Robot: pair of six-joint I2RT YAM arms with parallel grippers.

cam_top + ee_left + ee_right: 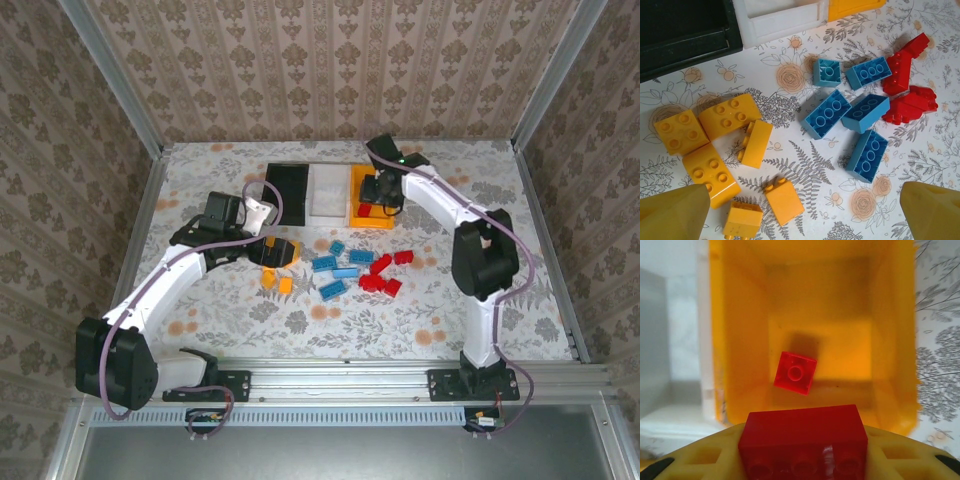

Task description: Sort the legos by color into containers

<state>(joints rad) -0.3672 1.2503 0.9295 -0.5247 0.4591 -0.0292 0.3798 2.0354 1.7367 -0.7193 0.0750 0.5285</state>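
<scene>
The legos, small studded bricks, are scattered mid-frame on the floral desk in the overhead view: orange-yellow legos at left, light blue legos centrally, red legos at right. One red lego is pinched by the right end effector above the orange-yellow container, where a red brick lies. The left end effector is spread wide over the orange-yellow legos.

Floral table — loose legos, 3 containers
</scene>
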